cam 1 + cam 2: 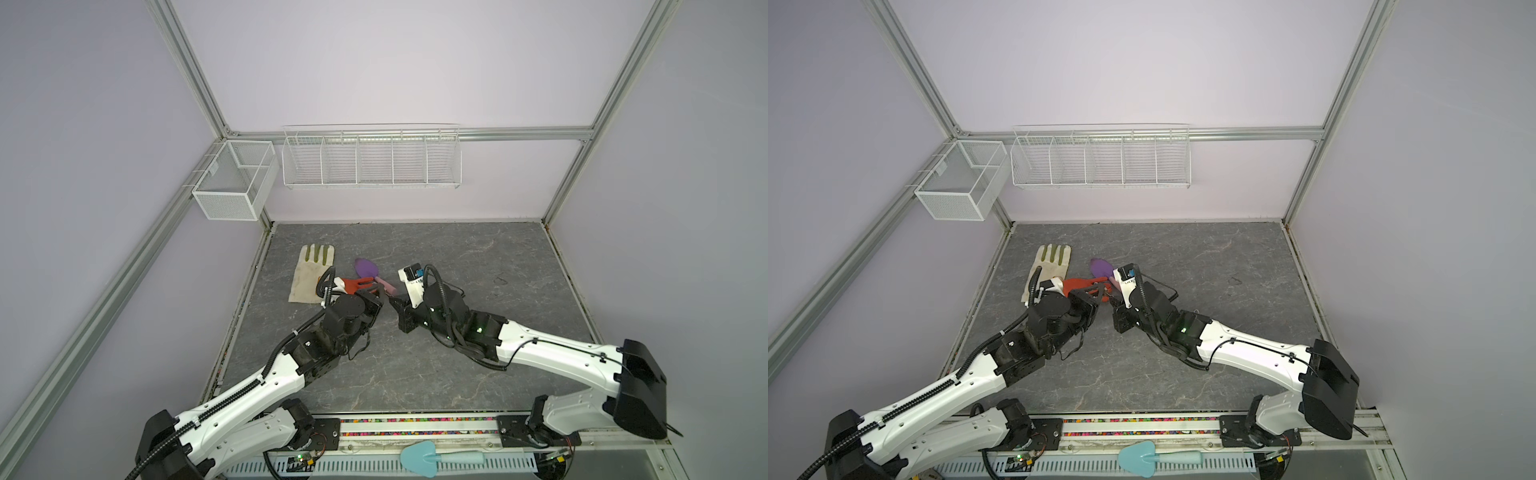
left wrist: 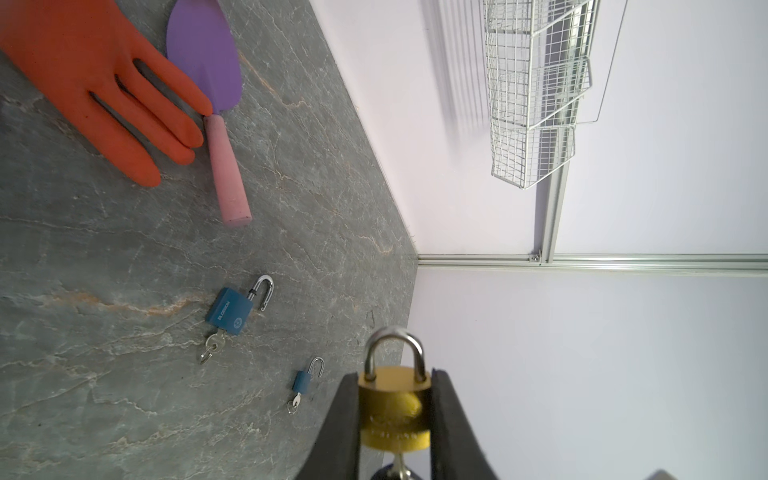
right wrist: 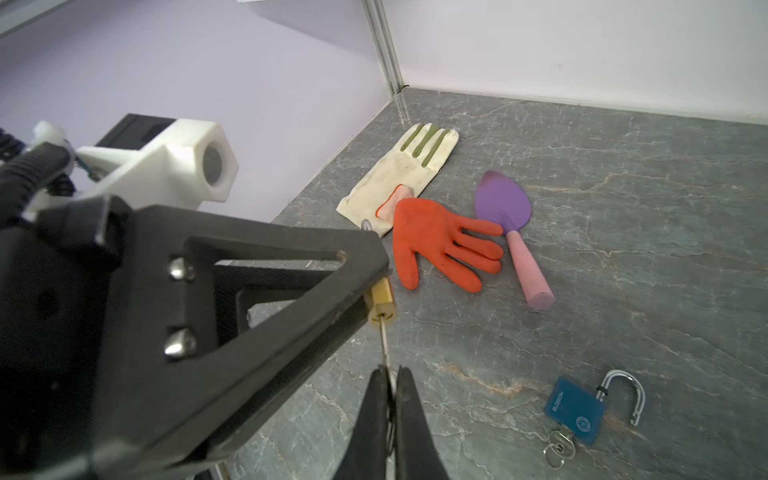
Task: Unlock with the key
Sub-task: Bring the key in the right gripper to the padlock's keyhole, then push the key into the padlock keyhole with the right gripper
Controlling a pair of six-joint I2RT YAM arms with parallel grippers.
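You have the left jaws clenched on the brass padlock (image 2: 394, 409), held clear of the bench (image 1: 457, 257) left of centre, and the right jaws pinching the key (image 3: 384, 343) seated in its keyway, so an off-axis twist risks bending the key or wrenching the padlock loose.

The brass padlock (image 2: 394, 409) is blurred in the left wrist view, and the key (image 3: 384, 345) is mostly hidden inside the right pincer (image 3: 391, 372).
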